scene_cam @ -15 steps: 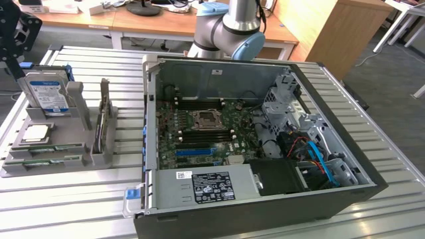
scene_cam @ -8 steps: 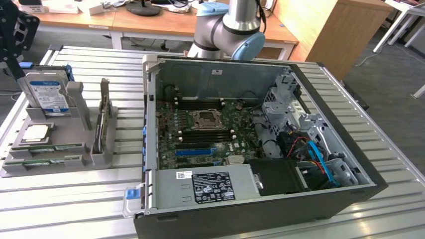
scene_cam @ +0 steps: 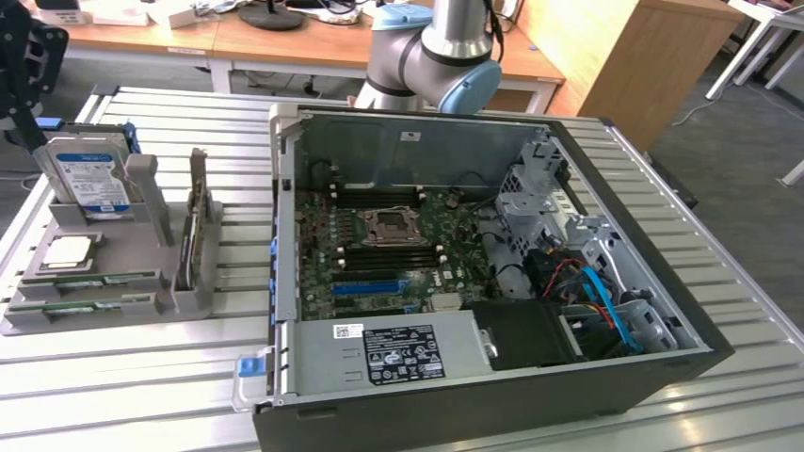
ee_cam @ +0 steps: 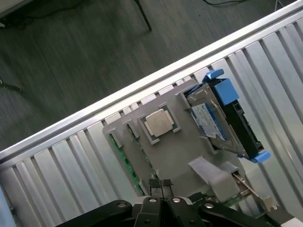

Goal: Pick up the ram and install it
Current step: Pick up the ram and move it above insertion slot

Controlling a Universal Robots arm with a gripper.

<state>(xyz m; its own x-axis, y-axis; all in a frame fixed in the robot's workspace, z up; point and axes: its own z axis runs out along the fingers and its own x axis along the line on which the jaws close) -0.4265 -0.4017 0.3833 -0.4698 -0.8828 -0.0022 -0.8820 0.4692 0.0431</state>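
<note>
Two green ram sticks [scene_cam: 98, 280] [scene_cam: 78, 306] lie on edge in slots at the front of a grey holder [scene_cam: 126, 247], at the exterior view's left. In the wrist view the ram [ee_cam: 127, 163] shows as a thin green strip along the holder's [ee_cam: 175, 156] side. My gripper [ee_cam: 161, 183] hangs above the holder, its two dark fingers pressed together with nothing between them, a short way beside the ram's end. The open computer case [scene_cam: 653, 311] lies on its side at the centre, with the motherboard's dark memory slots [scene_cam: 377, 250] exposed.
The holder also carries a hard drive [scene_cam: 86, 179] [ee_cam: 213, 120] in a blue caddy, a processor chip [scene_cam: 70, 250] [ee_cam: 160, 124] and a dark upright card [scene_cam: 195, 221]. Everything rests on a slatted metal table [scene_cam: 138, 377]; its edge [ee_cam: 142, 85] and the floor lie just beyond the holder.
</note>
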